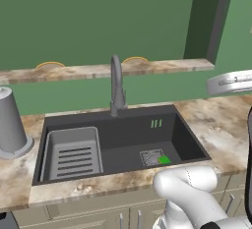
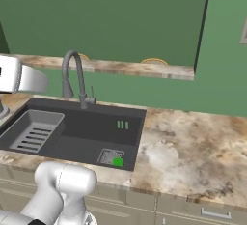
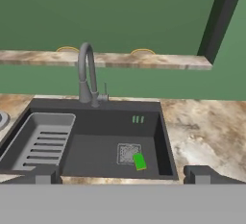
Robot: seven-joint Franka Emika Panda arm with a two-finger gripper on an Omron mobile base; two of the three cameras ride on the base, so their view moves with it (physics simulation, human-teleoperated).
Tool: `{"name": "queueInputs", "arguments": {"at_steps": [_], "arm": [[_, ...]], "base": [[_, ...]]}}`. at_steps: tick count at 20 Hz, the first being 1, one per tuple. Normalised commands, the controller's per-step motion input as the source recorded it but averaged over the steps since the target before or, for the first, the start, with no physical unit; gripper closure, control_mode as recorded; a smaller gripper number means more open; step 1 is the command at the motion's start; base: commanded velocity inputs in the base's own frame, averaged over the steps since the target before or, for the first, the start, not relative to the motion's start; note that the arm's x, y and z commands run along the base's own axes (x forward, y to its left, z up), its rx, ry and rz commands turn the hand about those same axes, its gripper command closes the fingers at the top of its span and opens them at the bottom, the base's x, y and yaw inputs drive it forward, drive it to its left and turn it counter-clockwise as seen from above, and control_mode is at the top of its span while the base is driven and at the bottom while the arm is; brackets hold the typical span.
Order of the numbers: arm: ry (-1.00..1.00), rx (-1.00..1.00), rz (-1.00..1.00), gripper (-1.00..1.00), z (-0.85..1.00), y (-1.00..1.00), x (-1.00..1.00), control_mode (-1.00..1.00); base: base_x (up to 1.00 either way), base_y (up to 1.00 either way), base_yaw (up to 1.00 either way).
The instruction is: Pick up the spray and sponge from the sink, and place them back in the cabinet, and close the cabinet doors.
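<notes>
Sponge (image 1: 164, 159) lies flat on the sink (image 1: 182, 129) floor, touching the drain grate (image 1: 150, 157), near the front right corner of the basin; in the hand view the sponge (image 3: 139, 161) sits just right of the grate (image 3: 128, 153). Can't make out the spray anywhere in the basin. Ribbed tray (image 1: 73, 153) fills the left end, faucet (image 1: 116, 83) stands at the back edge, middle. Marble counter (image 2: 193, 147) runs off to the right; grey canister (image 1: 10, 122) on the counter left of the sink

Progress: looks like the spray is already out of the sink. Sponge not picked up, spray not in sight, cabinet doors to be seen below the counter. Sponge and closing the doors left, I'd say

Arm: elbow bulks low in front of the counter's front edge, hand raised well above and back from the basin, looking down into it. Gripper (image 3: 122, 175) spread wide, holding nothing, tips apart over the front rim
</notes>
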Motion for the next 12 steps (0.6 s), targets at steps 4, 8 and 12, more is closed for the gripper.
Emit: {"name": "queueInputs", "arguments": {"at_steps": [4,8,12], "arm": [[0.00,0.00,0.00,-1.00,0.00,0.00,0.32,-1.00],[0.01,0.00,0.00,-1.00,-0.02,-0.01,0.29,-1.00],[0.03,0.00,0.00,-1.00,-0.09,-0.02,0.26,-1.00]], "base": [[0.00,0.00,0.00],[0.00,0.00,0.00],[0.00,0.00,0.00]]}}
